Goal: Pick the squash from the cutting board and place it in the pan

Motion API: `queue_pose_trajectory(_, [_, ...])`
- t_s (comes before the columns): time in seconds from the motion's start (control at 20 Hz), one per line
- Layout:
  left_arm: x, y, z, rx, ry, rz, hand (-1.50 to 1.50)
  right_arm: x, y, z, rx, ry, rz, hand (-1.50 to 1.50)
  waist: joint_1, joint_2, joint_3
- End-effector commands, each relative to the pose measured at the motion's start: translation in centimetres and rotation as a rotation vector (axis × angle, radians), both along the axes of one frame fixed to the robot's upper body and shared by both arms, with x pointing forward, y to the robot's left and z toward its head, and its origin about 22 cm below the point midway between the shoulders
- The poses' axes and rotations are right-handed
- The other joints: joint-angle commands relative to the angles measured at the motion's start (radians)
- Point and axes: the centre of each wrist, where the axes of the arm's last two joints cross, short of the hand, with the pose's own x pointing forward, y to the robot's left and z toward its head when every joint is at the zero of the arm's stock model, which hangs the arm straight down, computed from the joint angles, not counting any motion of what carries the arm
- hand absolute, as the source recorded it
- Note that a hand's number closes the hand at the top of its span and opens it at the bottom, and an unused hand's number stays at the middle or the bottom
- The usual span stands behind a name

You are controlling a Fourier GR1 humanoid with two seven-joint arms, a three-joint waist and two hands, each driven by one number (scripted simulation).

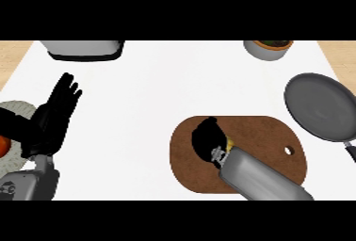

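White table (160,84), tan wood (15,47) at top corners. Right hand (207,136) beside squash (229,141) on cutting board (268,136); left hand (55,113) open.

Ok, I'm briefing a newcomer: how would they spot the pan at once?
Look along the right edge of the white counter. Just right of the brown rounded cutting board lies a round dark-grey metal pan. Unlike the small pale pot farther back, it is wide and shallow.

Brown cutting board (268,141), yellow squash (230,142), grey pan (319,106), white counter (160,84), black right hand (206,135)
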Motion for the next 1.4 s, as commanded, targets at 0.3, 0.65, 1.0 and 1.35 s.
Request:
queue_pose_trajectory(0.3, [0.8, -0.2, 0.3, 0.009, 0.008, 0.001, 0.0, 2.3, -2.0, -2.3, 0.06, 0.059, 0.075, 1.5, 0.002, 0.006, 0.001])
queue_pose_trajectory(0.65, [0.2, 0.0, -0.7, 0.0, 0.016, 0.028, 0.0, 0.8, -3.8, -1.6, 0.323, 0.013, -0.114, 1.5, -0.023, 0.004, 0.001])
queue_pose_trajectory(1.0, [-1.1, 1.0, -1.1, 0.015, 0.005, 0.076, 0.0, -2.1, -10.9, -1.9, 0.759, -0.172, -0.494, 1.5, -0.054, -0.006, 0.002])
queue_pose_trajectory(1.35, [-0.7, 2.1, -0.9, 0.006, 0.01, 0.036, 0.0, -4.6, -11.8, 7.0, 0.875, -0.627, -0.333, 1.5, -0.04, -0.007, -0.001])
